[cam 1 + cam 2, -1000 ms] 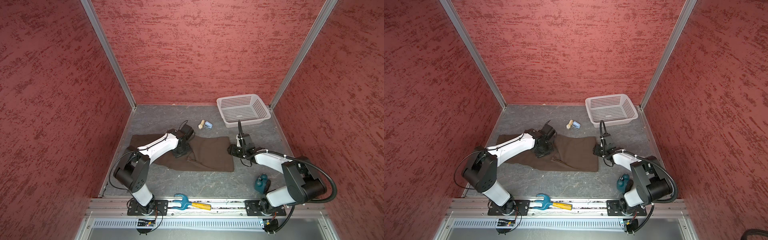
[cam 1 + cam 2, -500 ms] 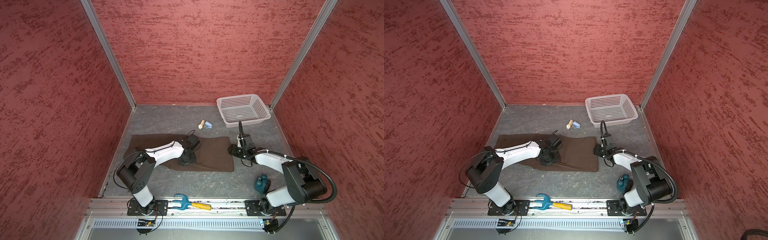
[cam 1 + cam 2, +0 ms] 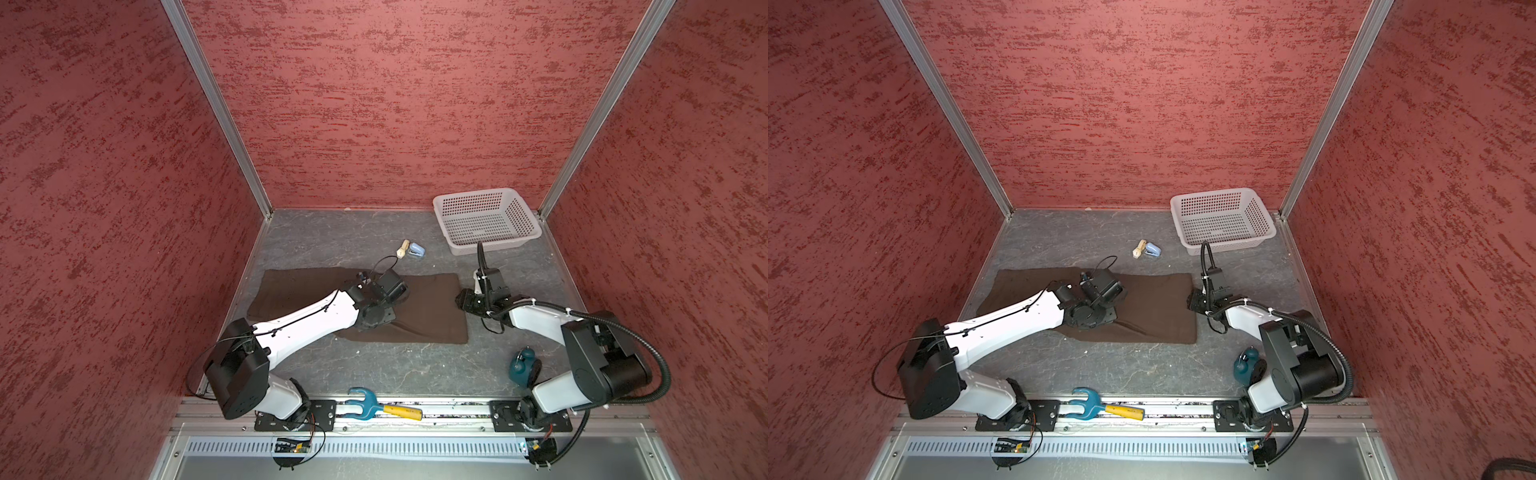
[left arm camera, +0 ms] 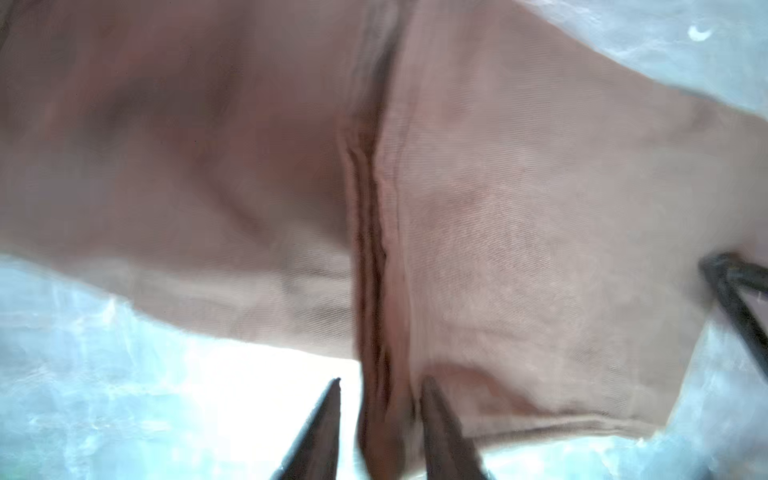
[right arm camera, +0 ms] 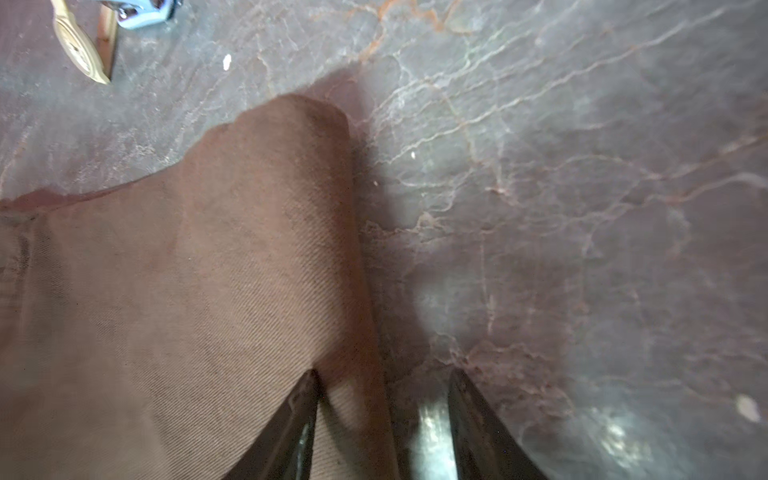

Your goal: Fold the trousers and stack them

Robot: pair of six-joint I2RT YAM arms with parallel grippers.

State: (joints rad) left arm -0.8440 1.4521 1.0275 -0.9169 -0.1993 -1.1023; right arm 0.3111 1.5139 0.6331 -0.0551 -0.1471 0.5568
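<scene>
Where both top views look down on the cell, the trousers [image 3: 424,309] lie flat on the grey tabletop [image 3: 374,365] as a long dark band across its middle, well apart from the white basket [image 3: 486,220] in the far corner. The left gripper [image 3: 372,322] points down onto the cloth near the band's near edge, and the right gripper [image 3: 462,300] sits low at the band's right end. Neither pair of jaws can be read from up there. Seen from the left wrist, the left gripper [image 4: 380,388] has its jaws apart around a ridge or seam of the trousers [image 4: 519,199]. Bright tabletop shows between one finger and the ridge, so the cloth looks loose, not pinched. Seen from the right wrist, the right gripper [image 5: 382,380] also stands parted, straddling the edge of the trousers [image 5: 187,270]: one finger is over cloth, the other over bare tabletop [image 5: 582,208], and nothing is clamped. I judge the folding half done, with a lengthwise fold apparently laid and a crosswise one not yet made. The next move would call for the right jaws to close on that end through every layer and carry it toward the left end, while the left gripper clears away or pins the middle.
</scene>
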